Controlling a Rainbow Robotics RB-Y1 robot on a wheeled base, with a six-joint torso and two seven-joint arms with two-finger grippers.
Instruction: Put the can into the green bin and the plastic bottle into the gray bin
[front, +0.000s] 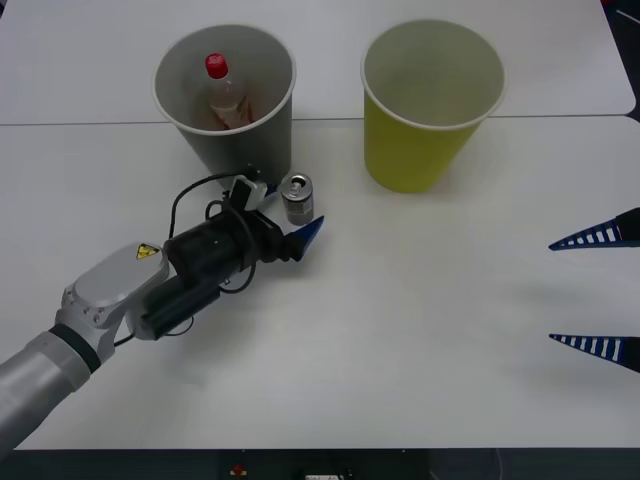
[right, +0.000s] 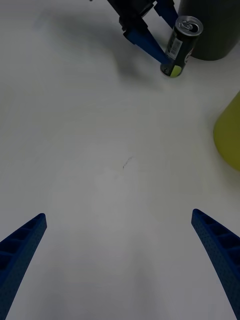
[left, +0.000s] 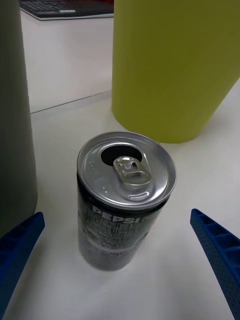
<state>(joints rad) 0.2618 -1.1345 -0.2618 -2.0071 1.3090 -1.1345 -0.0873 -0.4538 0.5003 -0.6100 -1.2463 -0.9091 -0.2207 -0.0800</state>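
1. The can (front: 298, 198) stands upright on the white table (front: 420, 330), just in front of the gray bin (front: 225, 95) and well to the left of the green bin (front: 430, 105). In the left wrist view the can (left: 125, 200) shows an opened top with its pull tab and dark sides with white lettering.
2. The left gripper (front: 300, 215) sits low at the can with its blue fingers spread apart, one on either side; in the left wrist view there is bare table between each finger (left: 217, 255) and the can, so nothing is gripped.
3. In the right wrist view the left gripper's nearer finger (right: 147, 45) reaches down to the foot of the can (right: 180, 45); whether it touches cannot be told.
4. The plastic bottle (front: 222, 92) lies inside the gray bin, leaning on its wall, red cap uppermost.
5. The green bin stands upright to the right of the gray bin, the two apart, both toward the far side of the table.
6. The right gripper (front: 598, 292) is at the right edge of the table, well apart from the can, its fingers wide open and holding nothing.
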